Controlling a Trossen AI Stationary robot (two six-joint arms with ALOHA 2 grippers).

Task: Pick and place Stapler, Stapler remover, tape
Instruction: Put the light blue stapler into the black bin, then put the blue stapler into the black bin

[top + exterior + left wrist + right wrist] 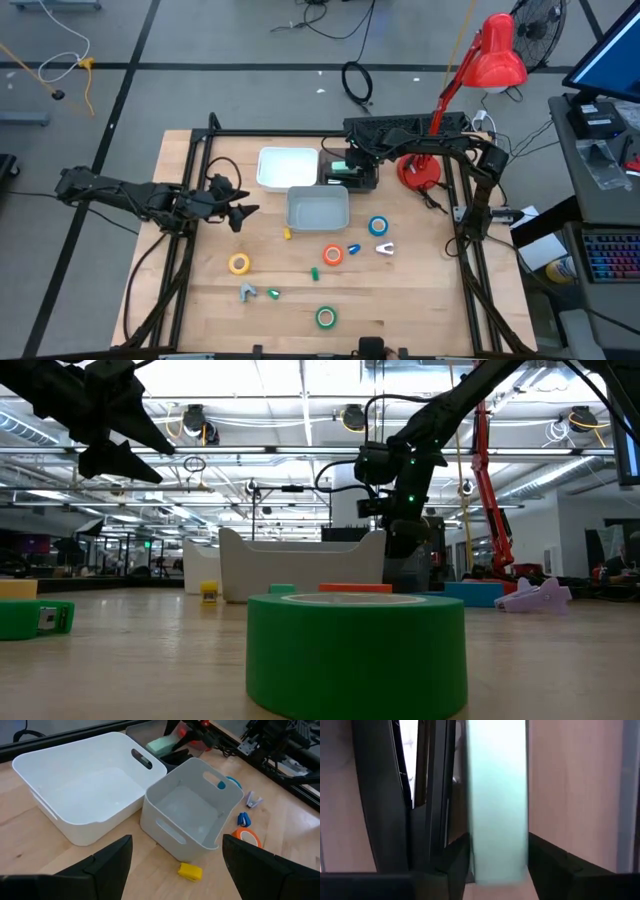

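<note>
The stapler [350, 167], mint green, lies in a dark tray [368, 181] at the far side of the table [200, 300], between the fingers [547, 870] of the right gripper [345, 167]; I cannot tell whether those jaws grip it. A white bin [285, 166] and a grey bin [318, 208] sit just beside it. Nearer lie the blue tape [378, 226], orange tape [333, 255], yellow tape [238, 263] and green tape [326, 317]. The left gripper [245, 213] hovers left of the bins, jaws open.
</note>
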